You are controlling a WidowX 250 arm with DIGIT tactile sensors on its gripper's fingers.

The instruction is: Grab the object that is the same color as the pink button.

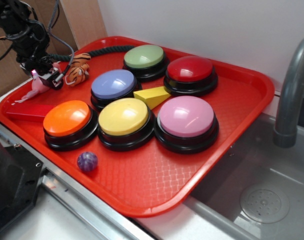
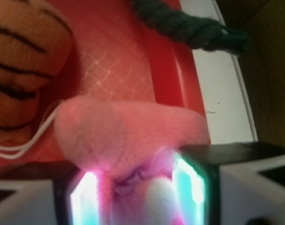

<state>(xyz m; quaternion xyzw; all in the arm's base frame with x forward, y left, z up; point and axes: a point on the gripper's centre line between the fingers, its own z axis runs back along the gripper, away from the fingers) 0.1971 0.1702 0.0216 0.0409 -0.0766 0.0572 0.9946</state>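
The pink button (image 1: 186,117), a large glossy dome on a black base, sits at the right of the button cluster on the red tray (image 1: 142,185). The object, a small pink plush toy (image 1: 36,88) (image 2: 128,136), is at the tray's far left corner beside the tiger plush. My gripper (image 1: 46,76) (image 2: 140,187) is shut on it. In the wrist view the pink plush fills the gap between the two glowing pads (image 2: 84,197), and a thin white cord (image 2: 20,145) trails to the left. I cannot tell whether the toy is lifted off the tray.
An orange-and-black tiger plush (image 1: 78,68) (image 2: 25,61) lies right next to the gripper. A dark rope (image 1: 99,51) (image 2: 189,28) runs along the tray's back rim. Orange, yellow, lavender-blue, green and red buttons, a yellow wedge (image 1: 152,96), a red block (image 1: 27,111) and a purple ball (image 1: 87,161) are on the tray. A sink and faucet (image 1: 292,95) lie to the right.
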